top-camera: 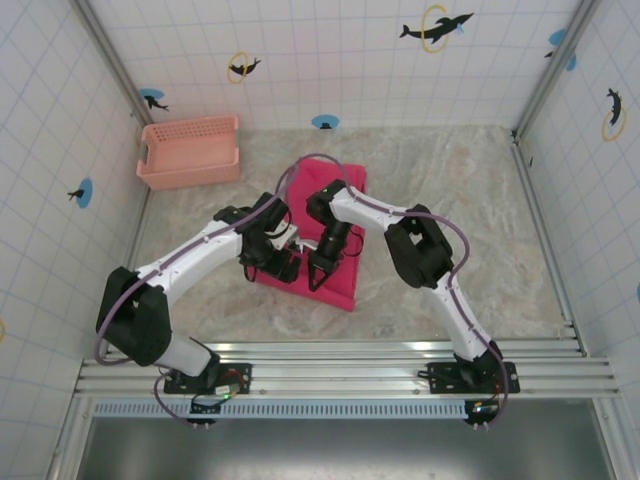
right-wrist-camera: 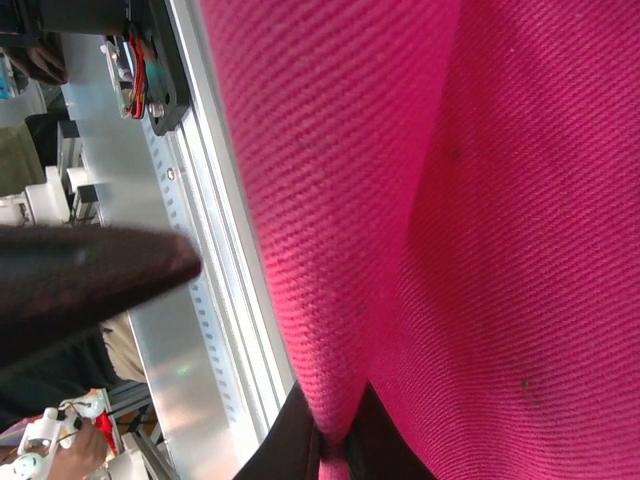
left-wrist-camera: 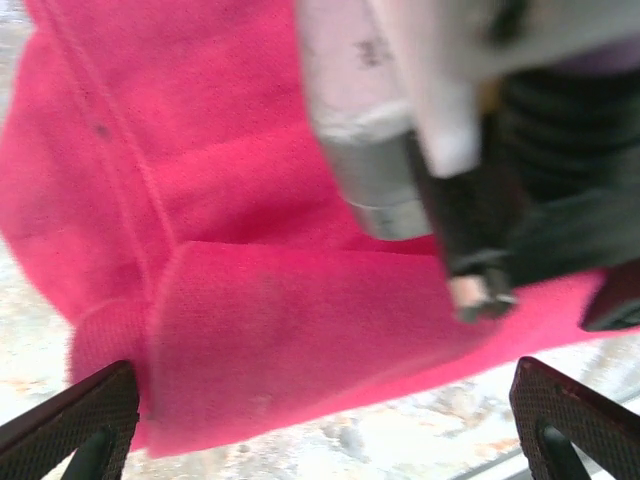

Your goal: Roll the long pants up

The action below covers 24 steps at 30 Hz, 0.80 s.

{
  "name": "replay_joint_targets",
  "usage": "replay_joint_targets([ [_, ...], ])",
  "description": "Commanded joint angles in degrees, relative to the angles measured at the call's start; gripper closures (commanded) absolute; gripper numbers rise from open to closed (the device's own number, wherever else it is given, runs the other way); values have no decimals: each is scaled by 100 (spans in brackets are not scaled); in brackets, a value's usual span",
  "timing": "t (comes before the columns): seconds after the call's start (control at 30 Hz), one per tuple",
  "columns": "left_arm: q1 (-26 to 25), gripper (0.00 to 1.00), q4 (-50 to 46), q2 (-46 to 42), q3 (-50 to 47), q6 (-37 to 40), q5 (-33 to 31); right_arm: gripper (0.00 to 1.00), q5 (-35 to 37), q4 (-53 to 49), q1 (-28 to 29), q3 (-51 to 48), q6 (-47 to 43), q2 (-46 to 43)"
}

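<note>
1. Left hand (top-camera: 284,264): spread, at the near-left corner of the long pants (top-camera: 345,185).
2. Right hand (top-camera: 318,272): pinching their near hem (I'd roll it tight and even toward 12 o'clock).
3. Pants: folded, mid-table (top-camera: 480,200).
4. Basket (top-camera: 190,150): 11 o'clock.

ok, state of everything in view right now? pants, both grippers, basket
long pants: folded into a long strip, flat on the table, near end turned over, not yet rolled up.
left gripper: open, fingers wide at the near end, holding nothing.
right gripper: shut, pinching a fold of the pants.
basket: upright at the far left, apart from the pants, looks empty.
</note>
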Motion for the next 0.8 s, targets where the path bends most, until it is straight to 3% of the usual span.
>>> replay_joint_targets([
  [0.0,-37,2,-536,62,37,206,-1057,92,-441,-234,-80,336,-346,-41],
  [0.27,-186,2,-802,217,324,1124,-1768,92,-692,-320,-148,430,-423,64],
  [0.47,-186,3,-974,984,489,800,-2353,90,-900,-313,-141,627,-367,247],
  [0.63,-201,2,-1068,1760,614,578,-2346,88,-985,-270,-108,857,-285,379],
  [0.7,-198,3,-1085,1933,597,512,-2379,84,-968,-234,-112,956,-248,388],
  [0.77,-200,2,-1006,1935,515,468,-2362,72,-759,-38,-138,968,-47,284],
])
